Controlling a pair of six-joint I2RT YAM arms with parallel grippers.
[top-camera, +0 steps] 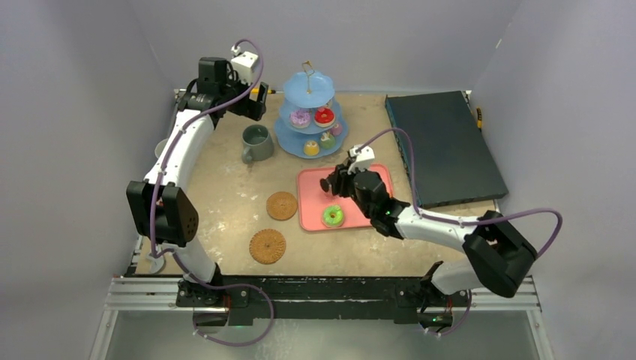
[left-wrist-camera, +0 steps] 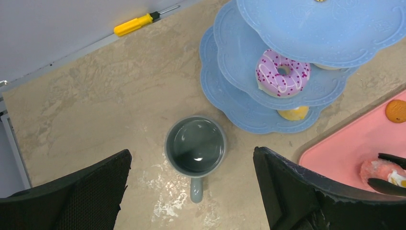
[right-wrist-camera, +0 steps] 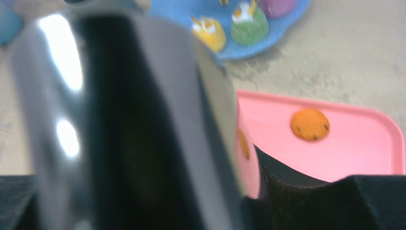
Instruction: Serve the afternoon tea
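The blue three-tier stand [top-camera: 310, 112] stands at the back and bears a purple doughnut [left-wrist-camera: 282, 76], a red one [top-camera: 324, 115], a yellow cupcake [right-wrist-camera: 209, 31] and a green one [right-wrist-camera: 249, 21]. The grey-green mug [top-camera: 256, 142] stands left of it. My left gripper [top-camera: 251, 105] is open and empty, high above the mug [left-wrist-camera: 195, 146]. My right gripper [top-camera: 335, 182] is over the pink tray [top-camera: 311, 217], shut on black tongs [right-wrist-camera: 119, 120] that pinch a pink pastry [left-wrist-camera: 380, 170]. A green doughnut [top-camera: 334, 217] and an orange cookie [right-wrist-camera: 310, 124] lie on the tray. Two woven coasters [top-camera: 282, 205] [top-camera: 268, 246] lie in front.
A dark flat board [top-camera: 442, 146] covers the back right of the table. A yellow screwdriver [left-wrist-camera: 136, 24] lies along the back edge. A pale round rim [top-camera: 160, 148], perhaps a mug, shows partly behind the left arm at the table's left edge.
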